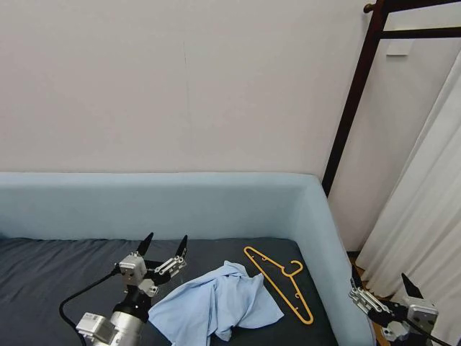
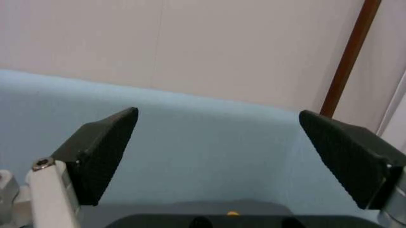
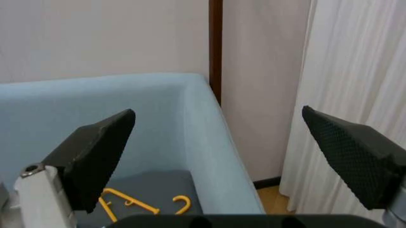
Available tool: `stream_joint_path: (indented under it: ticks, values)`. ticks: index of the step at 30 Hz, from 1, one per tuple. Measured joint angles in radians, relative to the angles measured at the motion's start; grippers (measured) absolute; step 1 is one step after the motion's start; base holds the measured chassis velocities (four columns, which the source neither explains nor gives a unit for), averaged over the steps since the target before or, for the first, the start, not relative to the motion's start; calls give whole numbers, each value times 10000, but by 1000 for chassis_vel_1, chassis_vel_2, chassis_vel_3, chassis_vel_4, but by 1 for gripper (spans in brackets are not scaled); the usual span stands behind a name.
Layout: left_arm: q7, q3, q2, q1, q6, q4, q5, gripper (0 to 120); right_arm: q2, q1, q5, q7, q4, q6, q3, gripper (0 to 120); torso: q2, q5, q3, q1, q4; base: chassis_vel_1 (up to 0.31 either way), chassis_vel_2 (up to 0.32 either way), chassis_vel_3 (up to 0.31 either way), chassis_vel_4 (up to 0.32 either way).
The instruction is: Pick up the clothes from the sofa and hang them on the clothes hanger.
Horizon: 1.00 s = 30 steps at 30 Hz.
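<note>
Left end effector [image 1: 165,246] is hovering open over the sofa [image 1: 216,205], blue shirt [image 1: 216,303] lying just to its right, yellow hanger [image 1: 278,282] beyond. Right end effector [image 1: 379,282] is idling open off the sofa. Pinching 1 loose fold is risking a slip.

Sofa [image 1: 180,209] (lt blue, dark seat): crumpled shirt [image 1: 216,303], yellow hanger [image 1: 279,285] alongside.
</note>
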Motion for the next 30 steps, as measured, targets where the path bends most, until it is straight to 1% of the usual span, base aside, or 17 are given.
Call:
stream_joint_path:
  ticks: [3, 7, 15, 17, 20, 30]
  values:
    - [-20, 44, -231, 99, 35, 9, 178, 100, 101, 139, -274, -197, -330, 493, -10, 100, 0, 1, 0, 0, -1, 0, 0, 0, 0]
    - [-20, 69, -463, 240, 51, -101, 242, 100, 202, 206, -582, -295, -424, 731, -68, 100, 1, 1, 0, 0, -1, 0, 0, 0, 0]
    - [-52, 65, -640, 282, -3, -154, 333, 100, 143, 274, -644, -311, -400, 773, -207, 100, 1, 0, -1, 0, -1, 0, 0, 0, 0]
    - [-34, 71, -698, 267, -40, -22, 409, 100, 55, 310, -607, -259, -451, 773, -226, 100, 1, 1, -1, 0, -1, 0, 0, 0, 0]
    - [17, 63, -758, 266, -102, 255, 506, 100, -41, 413, -605, -209, -597, 770, -323, 100, 1, -1, -1, 1, -1, 0, 0, 0, 0]
    - [86, -2, -855, 310, -137, 235, 590, 100, -238, 716, -638, -189, -1143, 770, -613, 100, 1, 0, 0, 0, -1, 0, 0, 0, 0]
